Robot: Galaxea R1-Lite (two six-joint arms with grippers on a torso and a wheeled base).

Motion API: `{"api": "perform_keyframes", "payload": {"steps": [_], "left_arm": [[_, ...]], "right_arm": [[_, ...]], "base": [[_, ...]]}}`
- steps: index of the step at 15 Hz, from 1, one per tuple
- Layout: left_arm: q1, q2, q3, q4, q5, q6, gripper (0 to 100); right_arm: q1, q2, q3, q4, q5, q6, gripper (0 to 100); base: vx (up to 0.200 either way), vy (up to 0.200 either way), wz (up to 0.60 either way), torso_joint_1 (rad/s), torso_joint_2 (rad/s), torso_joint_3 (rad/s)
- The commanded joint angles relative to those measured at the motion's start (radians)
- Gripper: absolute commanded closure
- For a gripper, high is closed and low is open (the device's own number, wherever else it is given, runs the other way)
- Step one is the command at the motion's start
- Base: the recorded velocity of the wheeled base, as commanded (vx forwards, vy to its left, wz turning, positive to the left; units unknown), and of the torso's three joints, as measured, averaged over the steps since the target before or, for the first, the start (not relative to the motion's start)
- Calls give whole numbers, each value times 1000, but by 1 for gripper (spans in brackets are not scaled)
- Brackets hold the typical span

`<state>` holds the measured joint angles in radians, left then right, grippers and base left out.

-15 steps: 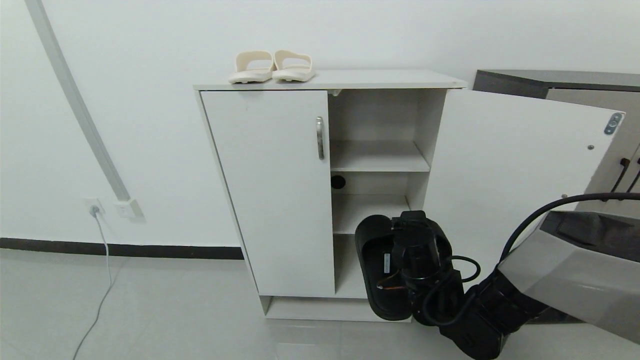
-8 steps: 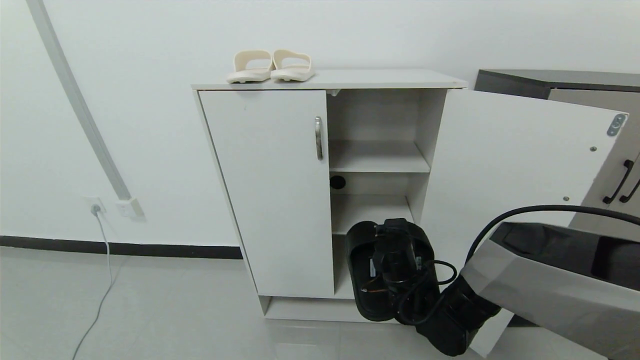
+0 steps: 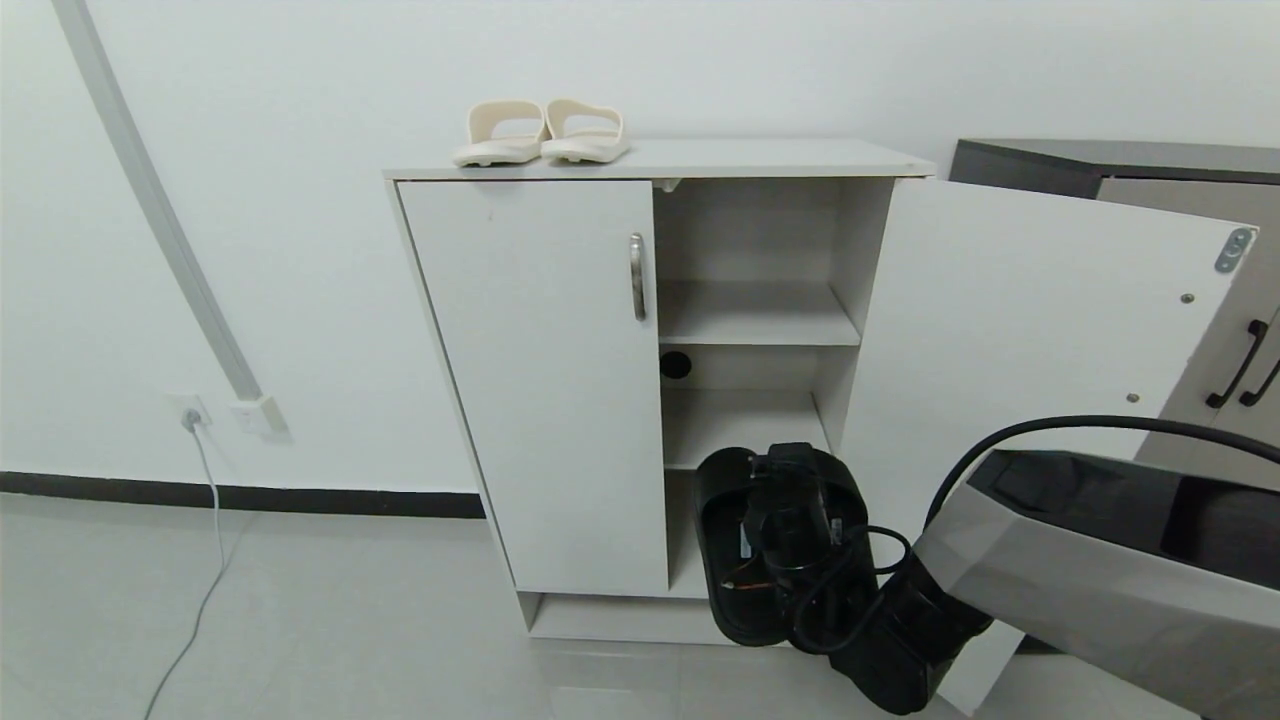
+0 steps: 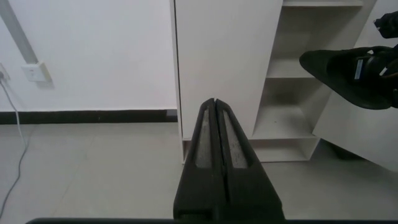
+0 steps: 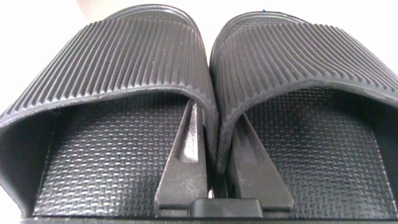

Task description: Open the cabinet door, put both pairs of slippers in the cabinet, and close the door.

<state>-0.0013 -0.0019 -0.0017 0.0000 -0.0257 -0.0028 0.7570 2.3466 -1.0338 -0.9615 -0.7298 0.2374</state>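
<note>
Head view: our right gripper [image 3: 790,500] is clamping black slippers [image 3: 722,560] before the cabinet [image 3: 540,400]. Our left gripper [image 4: 214,106] is sitting closed.

We note a white wall [image 3: 900,60] across the upper frame, with a grey conduit [image 3: 150,200] slanting down at upper left. A socket [image 3: 187,412] with a plugged-in cable [image 3: 205,590] sits at lower left. Black skirting [image 3: 250,497] meets a pale grey floor [image 3: 350,640]. A grey unit [image 3: 1150,165] with black handles [image 3: 1240,365] stands at the right edge.

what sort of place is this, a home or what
Probably a home-style entryway or a mock-up of one: a white shoe cabinet against a plain wall, cream slippers on its top, black slippers at its open side, and a wall socket.
</note>
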Motion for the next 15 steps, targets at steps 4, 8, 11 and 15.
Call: {"api": "perform_keyframes", "payload": {"steps": [4,8,11,15], "left_arm": [[0,2,0,0,0,0,100],[0,2,0,0,0,0,100],[0,2,0,0,0,0,100],[0,2,0,0,0,0,100]], "right_arm": [[2,14,0,-2,0,2,100],[7,20,-2,-10,1,10,100],[10,22,-2,-10,1,10,100],[10,22,-2,-11,0,10,100]], "base": [[0,0,0,0,0,0],[0,0,0,4,-1,-60],[0,0,0,1,2,-183],[0,0,0,4,1,-198]]}}
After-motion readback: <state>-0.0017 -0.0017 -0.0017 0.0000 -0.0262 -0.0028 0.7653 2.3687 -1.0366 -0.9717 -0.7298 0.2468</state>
